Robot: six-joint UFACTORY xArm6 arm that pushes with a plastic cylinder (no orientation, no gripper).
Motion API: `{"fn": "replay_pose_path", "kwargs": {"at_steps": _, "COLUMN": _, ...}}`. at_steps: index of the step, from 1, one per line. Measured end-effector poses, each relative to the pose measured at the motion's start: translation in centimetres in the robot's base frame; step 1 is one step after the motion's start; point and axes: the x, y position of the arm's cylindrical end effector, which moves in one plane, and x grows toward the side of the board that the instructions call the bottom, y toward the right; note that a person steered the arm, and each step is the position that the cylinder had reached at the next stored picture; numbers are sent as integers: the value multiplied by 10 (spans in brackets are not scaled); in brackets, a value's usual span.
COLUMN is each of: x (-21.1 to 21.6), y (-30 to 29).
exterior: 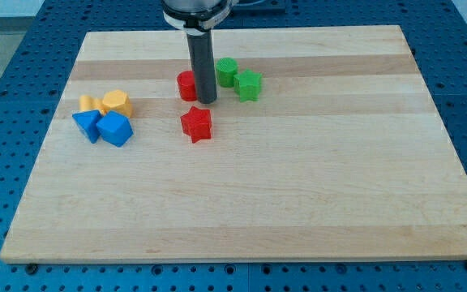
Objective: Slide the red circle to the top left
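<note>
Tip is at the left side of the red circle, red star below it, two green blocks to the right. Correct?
Not quite. In the camera view my tip sits at the right side of the red circle, not the left. The red star below and both green blocks to the right are correct.

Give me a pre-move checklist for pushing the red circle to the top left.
1. Red circle located, just left of the rod: ok.
2. My tip on the circle's right side, suited to a leftward push: ok.
3. Tip touching the circle: cannot tell, looks adjacent.
4. Path toward the board's top left free of blocks: ok.
5. Red star below the tip, off the push line: ok.
6. Green blocks right of the rod, behind the push: ok.
</note>
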Motion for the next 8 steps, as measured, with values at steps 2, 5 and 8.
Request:
{"fn": "replay_pose_path", "kwargs": {"at_steps": 2, "x": -17, "y": -102}}
{"fn": "replay_pose_path", "kwargs": {"at_steps": 5, "x": -41, "y": -7}}
{"fn": "replay_pose_path", "kwargs": {"at_steps": 8, "x": -39, "y": -85}}
